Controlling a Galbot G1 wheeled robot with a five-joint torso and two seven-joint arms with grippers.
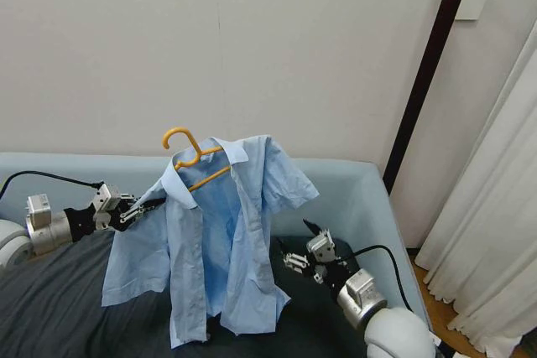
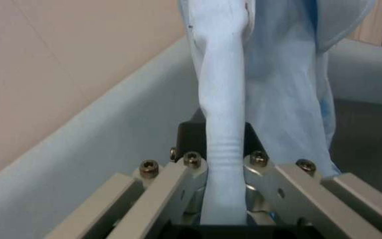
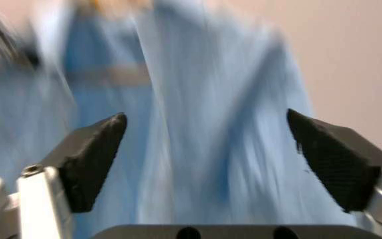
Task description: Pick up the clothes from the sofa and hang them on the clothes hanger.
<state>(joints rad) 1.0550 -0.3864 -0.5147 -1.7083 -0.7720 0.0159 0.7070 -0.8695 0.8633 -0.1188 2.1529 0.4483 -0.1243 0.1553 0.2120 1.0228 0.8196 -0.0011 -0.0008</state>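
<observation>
The left gripper [image 1: 151, 204] pinches the blue shirt [image 1: 222, 241] at one shoulder, holding it aloft on the orange hanger [image 1: 183, 142]. The right gripper [image 1: 295, 247] faces it, spread wide.

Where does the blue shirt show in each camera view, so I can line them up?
Head view: the shirt hangs at centre on the orange hanger, above the sofa.
Left wrist view: a fold of the shirt runs out from the shut left hand.
Right wrist view: the shirt spreads beyond the open right hand.
Shared landmark: the pale wall behind it.
</observation>
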